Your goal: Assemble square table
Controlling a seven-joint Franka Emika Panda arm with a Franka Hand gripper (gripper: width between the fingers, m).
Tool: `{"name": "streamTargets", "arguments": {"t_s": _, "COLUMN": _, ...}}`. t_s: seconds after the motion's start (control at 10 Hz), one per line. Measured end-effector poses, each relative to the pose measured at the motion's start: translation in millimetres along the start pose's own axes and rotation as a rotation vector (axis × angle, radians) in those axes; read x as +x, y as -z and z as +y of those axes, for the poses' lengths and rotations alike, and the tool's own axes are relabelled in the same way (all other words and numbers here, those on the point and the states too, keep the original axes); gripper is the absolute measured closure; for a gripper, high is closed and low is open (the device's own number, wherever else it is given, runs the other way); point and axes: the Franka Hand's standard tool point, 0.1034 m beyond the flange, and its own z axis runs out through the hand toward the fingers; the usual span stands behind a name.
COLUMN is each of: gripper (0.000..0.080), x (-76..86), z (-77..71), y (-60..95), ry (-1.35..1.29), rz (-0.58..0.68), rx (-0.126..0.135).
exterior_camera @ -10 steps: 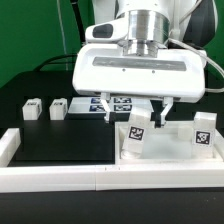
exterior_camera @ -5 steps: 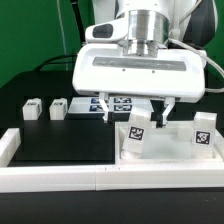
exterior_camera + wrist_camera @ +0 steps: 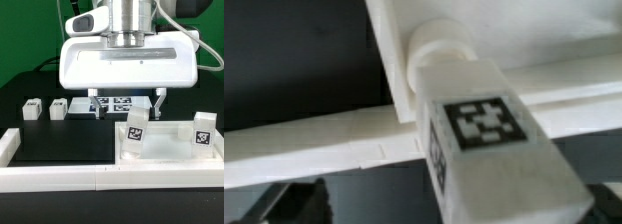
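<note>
The white square tabletop (image 3: 166, 150) lies at the exterior view's right front. Two tagged white legs stand on it, one leaning near its left corner (image 3: 134, 134) and one upright at the right (image 3: 203, 132). Two more short legs (image 3: 32, 109) (image 3: 57, 108) lie loose on the black mat at the left. My gripper (image 3: 126, 105) hangs open and empty behind and above the left standing leg, not touching it. The wrist view shows that leg (image 3: 482, 125) with its tag, close up, and the tabletop rim (image 3: 313, 140) crossing behind it.
The marker board (image 3: 116, 102) lies flat behind the gripper fingers. Long white border rails run along the front (image 3: 100, 178) and the left (image 3: 8, 148) of the black mat (image 3: 60, 140).
The gripper has moved up and toward the exterior view's left, away from the left standing leg. Its jaws stay open. The left standing leg has tipped slightly to the left; the other legs and tabletop have not moved.
</note>
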Motion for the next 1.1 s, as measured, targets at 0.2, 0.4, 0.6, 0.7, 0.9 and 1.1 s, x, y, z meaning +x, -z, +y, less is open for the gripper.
{"name": "streamTargets", "arguments": {"t_s": 0.2, "gripper": 0.0151, "x": -3.0, "z": -11.6, "y": 1.0, "ry": -0.031, "rz": -0.196, "rx": 0.041}}
{"name": "streamTargets", "arguments": {"t_s": 0.4, "gripper": 0.0151, "x": 1.4, "z": -8.1, "y": -6.0, "ry": -0.034, "rz": -0.207, "rx": 0.038}}
{"name": "streamTargets", "arguments": {"t_s": 0.6, "gripper": 0.0151, "x": -1.4, "z": -7.2, "y": -12.9, "ry": -0.037, "rz": -0.182, "rx": 0.025}}
{"name": "streamTargets", "arguments": {"t_s": 0.7, "gripper": 0.018, "x": -1.1, "z": -6.7, "y": -12.8, "ry": -0.052, "rz": -0.182, "rx": 0.025}}
{"name": "streamTargets", "arguments": {"t_s": 0.9, "gripper": 0.0357, "x": -1.3, "z": -6.7, "y": -13.0, "ry": -0.074, "rz": -0.182, "rx": 0.023}}
{"name": "streamTargets", "arguments": {"t_s": 1.1, "gripper": 0.0511, "x": -1.5, "z": -7.1, "y": -13.3, "ry": -0.227, "rz": -0.184, "rx": 0.011}}
